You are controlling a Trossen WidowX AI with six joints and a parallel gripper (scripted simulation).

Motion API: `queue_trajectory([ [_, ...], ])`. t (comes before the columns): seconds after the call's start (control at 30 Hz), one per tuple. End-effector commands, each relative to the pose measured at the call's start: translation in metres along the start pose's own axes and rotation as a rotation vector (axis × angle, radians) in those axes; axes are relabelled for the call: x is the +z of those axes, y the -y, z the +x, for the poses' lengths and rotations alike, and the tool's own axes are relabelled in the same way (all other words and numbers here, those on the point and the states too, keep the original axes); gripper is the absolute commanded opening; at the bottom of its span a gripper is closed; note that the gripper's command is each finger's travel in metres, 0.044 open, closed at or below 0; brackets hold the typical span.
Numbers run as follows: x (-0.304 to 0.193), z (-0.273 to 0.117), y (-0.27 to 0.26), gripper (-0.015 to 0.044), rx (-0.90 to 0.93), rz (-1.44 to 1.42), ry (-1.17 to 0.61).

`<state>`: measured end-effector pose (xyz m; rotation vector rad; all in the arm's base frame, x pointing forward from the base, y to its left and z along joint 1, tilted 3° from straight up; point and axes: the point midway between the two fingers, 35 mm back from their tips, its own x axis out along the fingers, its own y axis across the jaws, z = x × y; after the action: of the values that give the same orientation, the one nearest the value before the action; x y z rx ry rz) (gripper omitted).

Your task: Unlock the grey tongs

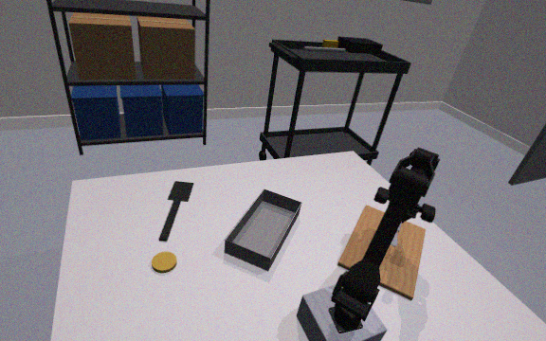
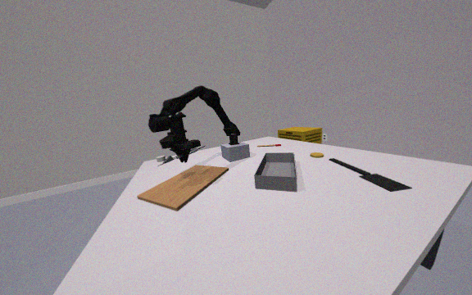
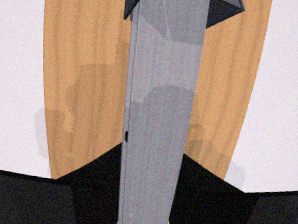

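We observe the grey metal tongs [image 1: 395, 240] [image 2: 195, 151] [image 3: 160, 115] held aloft at a slant, with the black parallel-jaw gripper [image 1: 402, 219] [image 2: 183, 159] [image 3: 147, 148] clamped on them. In the wrist view, they overlie the rectangular wooden board [image 1: 358, 242] [image 2: 183, 186] [image 3: 85, 45]; we cannot determine the lock state. The open-topped dark grey roasting tin [image 1: 249, 254] [image 2: 276, 183] stands apart from the board. Beyond the tin, we locate a flat black spatula [image 1: 180, 190] [image 2: 385, 182] near a round yellow disc [image 1: 164, 261] [image 2: 317, 155].
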<state>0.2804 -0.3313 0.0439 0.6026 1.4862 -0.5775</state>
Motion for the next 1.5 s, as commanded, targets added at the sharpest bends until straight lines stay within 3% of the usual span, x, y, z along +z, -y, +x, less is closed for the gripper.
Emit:
queue_trajectory([
  [0.0, 0.0, 0.0, 0.001, -0.015, -0.001, 0.014, -0.001],
  [1.47, 0.017, -0.029, 0.007, -0.015, 0.004, 0.042, 0.699],
])
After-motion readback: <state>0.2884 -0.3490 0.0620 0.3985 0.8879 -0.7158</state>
